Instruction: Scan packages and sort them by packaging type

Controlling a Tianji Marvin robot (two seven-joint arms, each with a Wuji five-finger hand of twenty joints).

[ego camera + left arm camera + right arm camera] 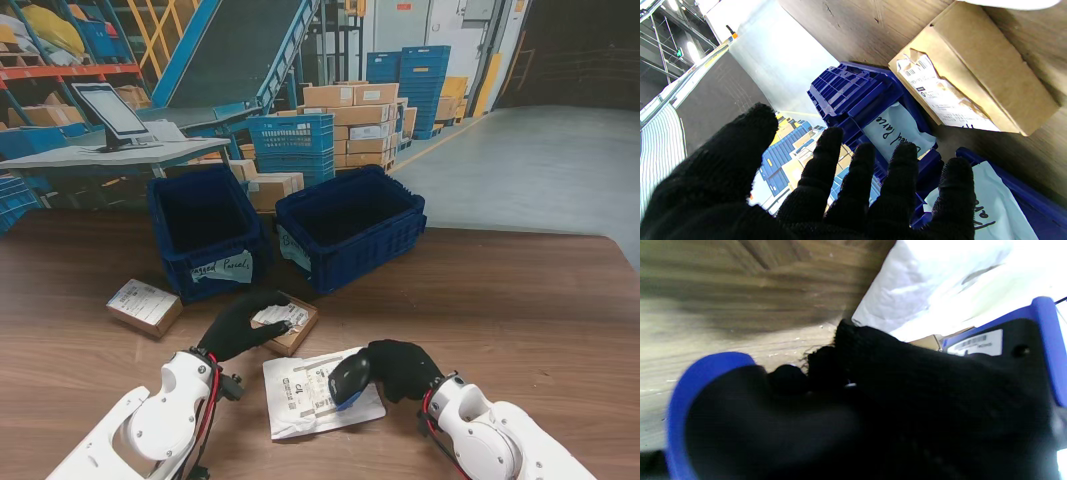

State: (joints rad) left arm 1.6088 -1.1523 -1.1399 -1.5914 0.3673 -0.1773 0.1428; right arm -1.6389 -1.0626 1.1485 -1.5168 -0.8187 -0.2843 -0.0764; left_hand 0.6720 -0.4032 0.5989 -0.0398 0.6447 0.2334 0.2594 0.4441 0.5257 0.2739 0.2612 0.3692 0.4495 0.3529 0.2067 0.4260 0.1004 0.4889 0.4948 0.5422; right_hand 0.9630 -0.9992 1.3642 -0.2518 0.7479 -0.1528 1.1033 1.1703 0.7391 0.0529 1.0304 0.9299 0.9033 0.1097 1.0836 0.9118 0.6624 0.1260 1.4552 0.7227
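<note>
My right hand (400,368) is closed around the barcode scanner (348,381), a black unit with blue trim, held over the white poly mailer (320,395) that lies flat near the table's near edge, about midway along it. In the right wrist view the glove and scanner body fill most of the frame and are badly blurred; only a white sticker on the scanner (977,343) and an overexposed patch of the mailer (940,283) can be made out, and the mailer's label is unreadable there. My left hand (240,325) holds nothing: its fingers are spread and reach over the near side of a small cardboard box (290,322), which sits just left of the mailer's far corner. From the stand view I cannot tell whether the fingertips touch the box or hover above it; the left wrist view shows the fingers (830,166) apart with nothing between them. The box carries a torn white label (940,96), its print too small to read. A second labelled cardboard box (144,306) rests nearer the table's left edge, well apart from both hands. Two dark blue bins stand at the table's far edge: the left bin (200,235) bears a handwritten paper tag, partly legible, and the right bin (350,225) bears another tag seen at a slant. The interiors of both bins are in shadow and their contents cannot be determined. Both forearms are cut off by the frame's lower edge.
</note>
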